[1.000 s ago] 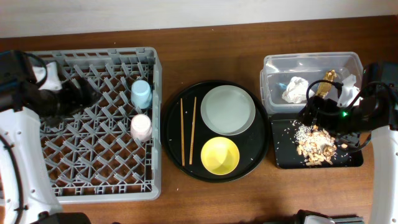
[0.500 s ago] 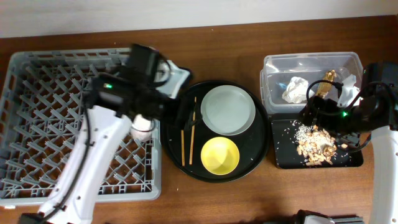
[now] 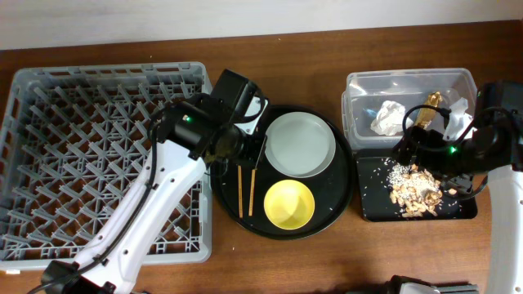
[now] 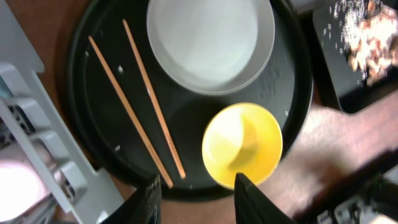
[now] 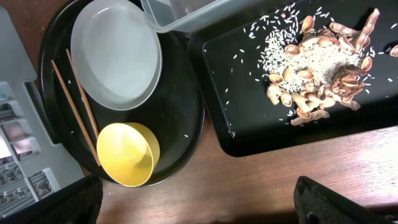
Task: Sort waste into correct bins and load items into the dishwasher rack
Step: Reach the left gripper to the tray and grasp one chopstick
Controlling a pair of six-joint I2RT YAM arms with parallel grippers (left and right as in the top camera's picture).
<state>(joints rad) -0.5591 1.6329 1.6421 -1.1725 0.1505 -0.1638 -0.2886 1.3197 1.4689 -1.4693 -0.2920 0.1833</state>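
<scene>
My left hand (image 4: 198,198) hovers over the 2 thin wooden chopsticks (image 4: 140,106), fingers (image 4: 152,199) partly apart and empty, so I reckon they're next for the grey peg rack (image 3: 49,163). They lie flat on the glossy round tray (image 4: 81,74) beside the smooth plate (image 4: 208,43), so it'll take a low, narrow pinch; right hand (image 5: 199,205) gapes wide, empty.

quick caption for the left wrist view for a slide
Left tool hovers over the round black tray holding two chopsticks, a grey-green plate and a yellow bowl, beside the dishwasher rack.

Soft even light — left wrist view blurred at edges
</scene>
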